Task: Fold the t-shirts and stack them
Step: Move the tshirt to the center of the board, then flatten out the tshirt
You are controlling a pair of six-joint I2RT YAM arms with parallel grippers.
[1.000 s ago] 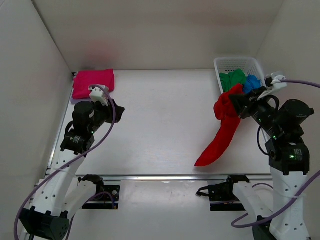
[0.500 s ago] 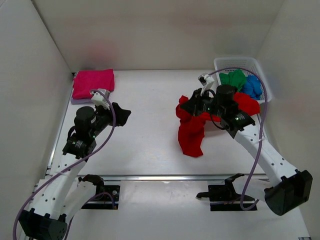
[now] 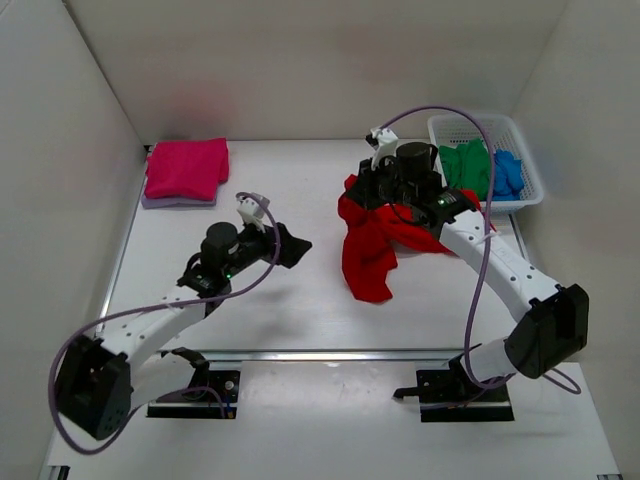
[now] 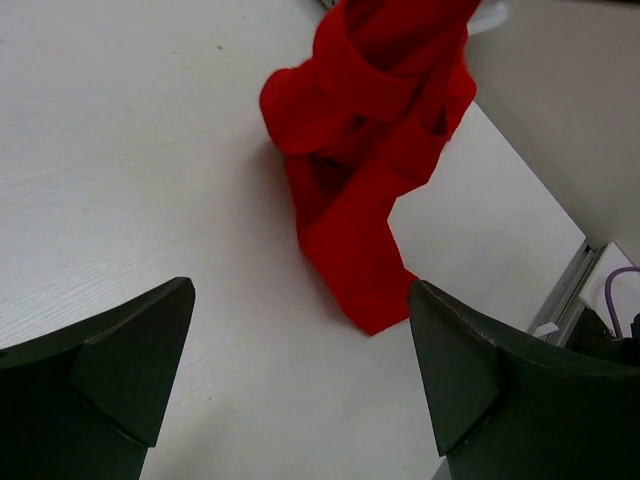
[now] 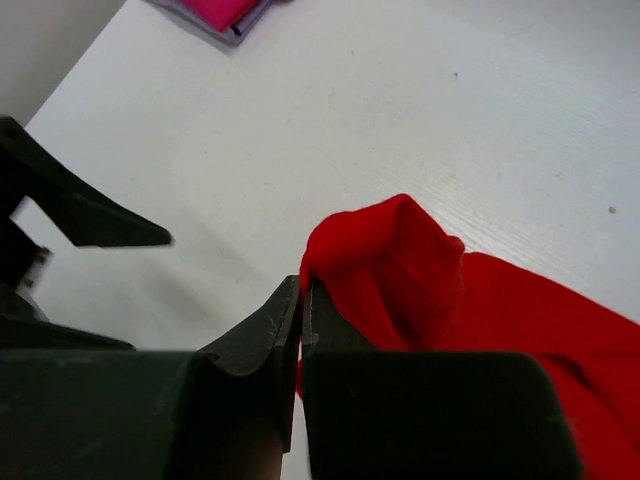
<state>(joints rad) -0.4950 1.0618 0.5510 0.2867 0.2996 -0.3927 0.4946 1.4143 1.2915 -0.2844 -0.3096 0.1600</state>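
The bright red t-shirt hangs crumpled from my right gripper near the table's middle right, its lower end trailing on the table. The right gripper is shut on a fold of the red shirt. My left gripper is open and empty, just left of the red shirt, with its fingers wide apart. A folded magenta-pink t-shirt lies at the far left corner. The green t-shirt and blue t-shirt lie in the basket.
The white mesh basket stands at the far right corner. White walls close in the table on the left, back and right. The table's near edge has a metal rail.
My right gripper has carried the red shirt from the basket leftward over the table. My left arm has reached right toward the shirt, its gripper open.
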